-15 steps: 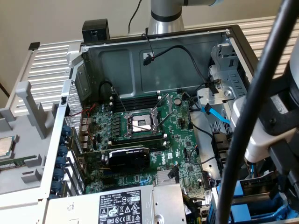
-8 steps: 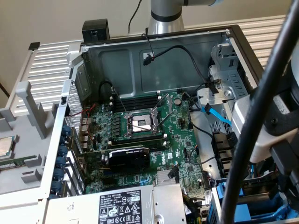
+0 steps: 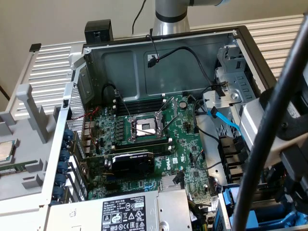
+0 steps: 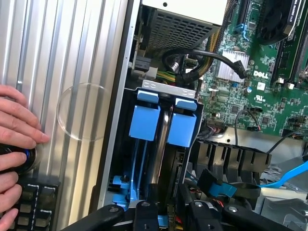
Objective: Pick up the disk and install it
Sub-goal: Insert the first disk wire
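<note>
There's the disk [image 4: 145, 121], blue carrier front showing, standing on edge in the drive bay [image 4: 166, 87] at the corner of the open computer case [image 3: 159, 53]. A thin silver edge runs alongside it, and its blue rails reach back toward the gripper. Just beside it, on the side nearer the boards, a second blue carrier [image 4: 183, 129] stands parallel to it.

The gripper [image 4: 168, 214] is right over the near end of the bay, its black links framing a bit of blue plastic. Whether the gripper is clamped on the disk or loose around it, I can't tell from here.

Past the bay lies the green motherboard [image 3: 163, 139], with the bare processor socket [image 3: 144, 127] at its middle. The grey power supply [image 3: 125, 211] with its black label sits at the near end of the case. A bright blue cable [image 3: 225, 121] trails across the metal cage on the exterior view's right.

Outside the case wall is the ribbed desk [image 4: 62, 57]. A person's hand [image 4: 14, 144] rests on it, fingers on a round knob just above a dark keyboard [image 4: 31, 202].
</note>
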